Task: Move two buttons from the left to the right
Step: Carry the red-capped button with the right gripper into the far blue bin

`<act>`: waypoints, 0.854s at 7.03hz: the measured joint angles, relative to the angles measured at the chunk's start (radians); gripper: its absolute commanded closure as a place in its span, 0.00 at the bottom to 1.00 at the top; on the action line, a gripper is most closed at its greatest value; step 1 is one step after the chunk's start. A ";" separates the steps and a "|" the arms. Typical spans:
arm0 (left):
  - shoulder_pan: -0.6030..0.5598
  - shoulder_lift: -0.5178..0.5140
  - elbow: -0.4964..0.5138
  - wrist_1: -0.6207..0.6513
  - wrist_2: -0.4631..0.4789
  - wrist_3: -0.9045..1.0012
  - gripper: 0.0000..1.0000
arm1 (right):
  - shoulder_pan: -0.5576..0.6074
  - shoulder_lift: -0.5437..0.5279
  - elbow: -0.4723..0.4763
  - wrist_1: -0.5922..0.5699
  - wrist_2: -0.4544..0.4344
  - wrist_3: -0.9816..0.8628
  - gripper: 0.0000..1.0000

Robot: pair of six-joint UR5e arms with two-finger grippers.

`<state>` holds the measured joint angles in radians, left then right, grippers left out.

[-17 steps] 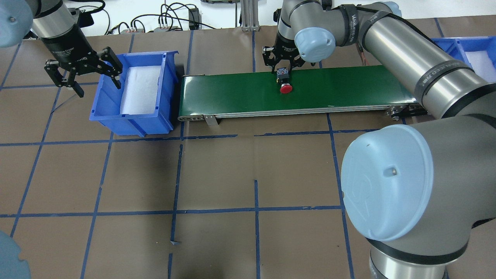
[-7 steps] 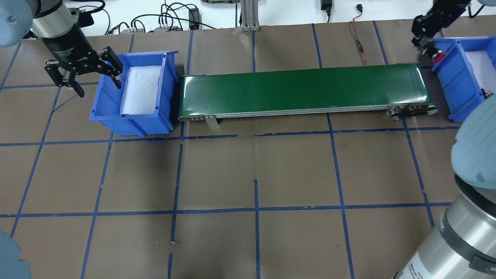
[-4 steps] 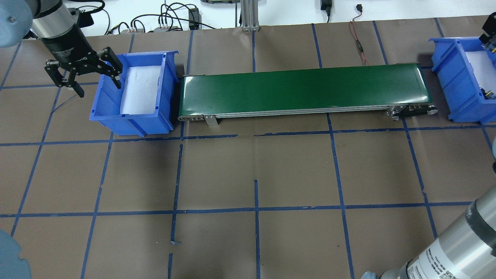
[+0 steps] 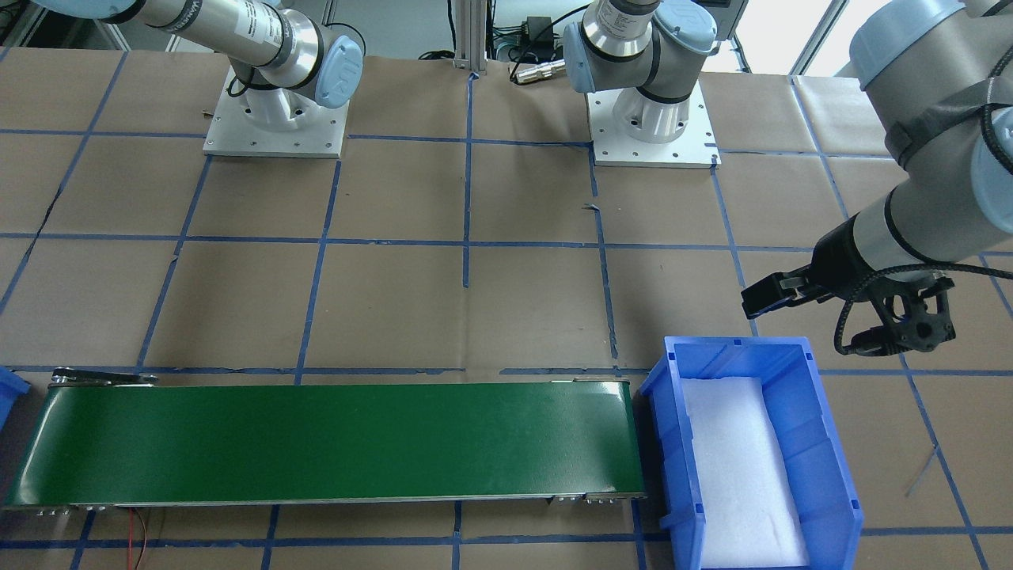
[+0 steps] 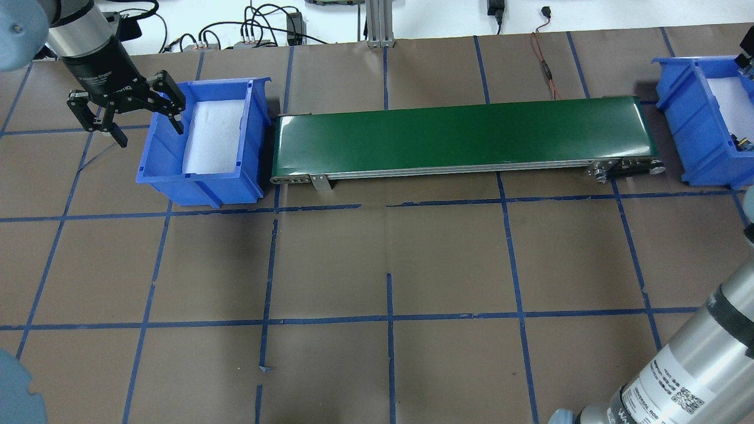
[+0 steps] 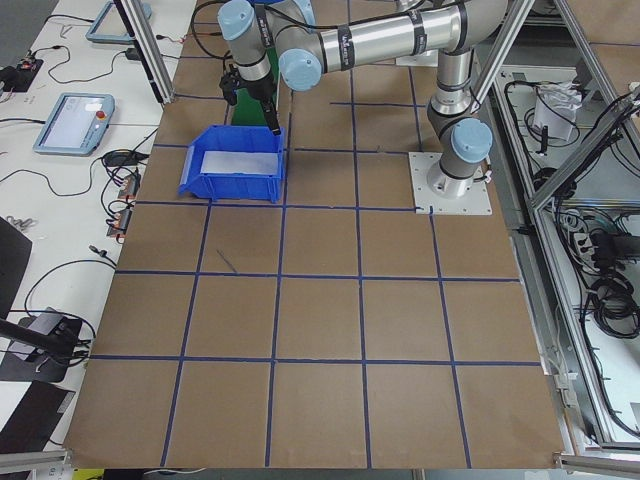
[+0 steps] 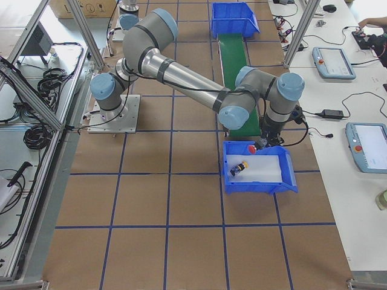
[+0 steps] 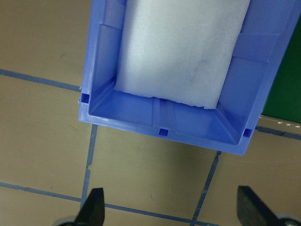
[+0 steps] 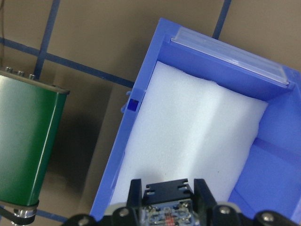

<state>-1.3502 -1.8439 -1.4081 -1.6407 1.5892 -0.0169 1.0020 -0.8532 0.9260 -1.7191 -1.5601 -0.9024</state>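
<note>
On my right wrist feed the right claw (image 9: 168,200) is clamped on the grey block of the red button (image 7: 252,148), holding it over the white foam (image 9: 197,127) at the belt end of the right bin (image 9: 273,174). I cannot tell whether it touches the foam. The side view shows the yellow button (image 7: 240,167) lying on that same foam, just beside the red one. The left claw (image 5: 147,125) hangs with its jaws spread wide at the outer end of the left bin (image 5: 200,188) above the bench (image 5: 447,253), and the green belt (image 5: 459,132) runs between the two bins.
</note>
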 measured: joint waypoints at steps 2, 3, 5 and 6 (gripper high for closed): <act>0.000 0.000 0.000 0.001 0.000 0.000 0.00 | -0.001 0.060 -0.050 -0.014 0.002 -0.001 0.91; 0.000 0.001 0.001 0.001 0.001 0.000 0.00 | -0.002 0.078 -0.063 -0.020 0.002 -0.001 0.91; 0.000 0.001 0.001 0.001 0.001 0.001 0.00 | -0.002 0.107 -0.070 -0.047 0.003 -0.004 0.91; 0.000 0.001 0.001 0.001 0.001 0.001 0.00 | -0.003 0.122 -0.071 -0.062 0.003 -0.005 0.91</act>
<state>-1.3499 -1.8426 -1.4075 -1.6399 1.5897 -0.0160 0.9991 -0.7316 0.8550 -1.7811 -1.5571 -0.9076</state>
